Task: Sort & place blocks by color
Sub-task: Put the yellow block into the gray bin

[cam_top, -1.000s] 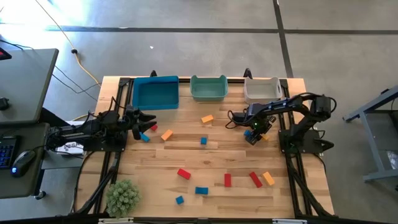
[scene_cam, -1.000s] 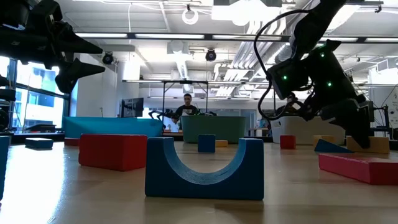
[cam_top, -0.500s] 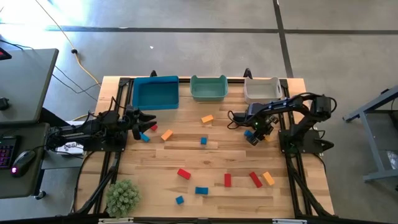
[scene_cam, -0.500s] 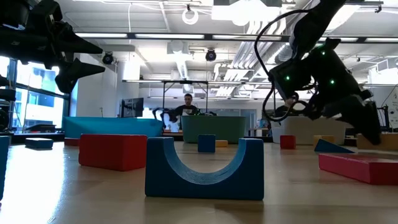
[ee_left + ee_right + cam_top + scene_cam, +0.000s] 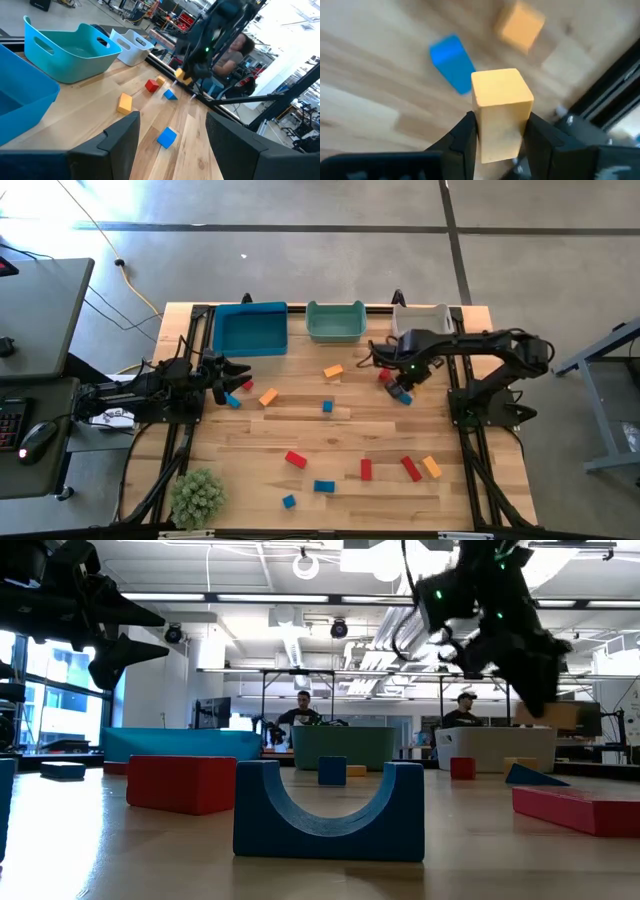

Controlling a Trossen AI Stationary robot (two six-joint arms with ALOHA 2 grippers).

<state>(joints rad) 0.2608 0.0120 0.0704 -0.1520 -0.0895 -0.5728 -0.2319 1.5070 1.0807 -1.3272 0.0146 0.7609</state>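
- an orange block (image 5: 501,114) is sitting pinched in the right gripper (image 5: 498,131), raised above the table (image 5: 350,435) near the white-grey bin (image 5: 419,323)
- the left gripper (image 5: 232,376) is waiting half open beside the blue bin (image 5: 249,329)

High view overhead, low view tabletop-level; both share the table (image 5: 330,430).

A robotics lab or workshop: bare concrete floor (image 5: 330,260) around the wooden-slat table (image 5: 330,440). Exposed ceiling ducts (image 5: 290,640), strip lights and seated people (image 5: 302,712) fill the room beyond.
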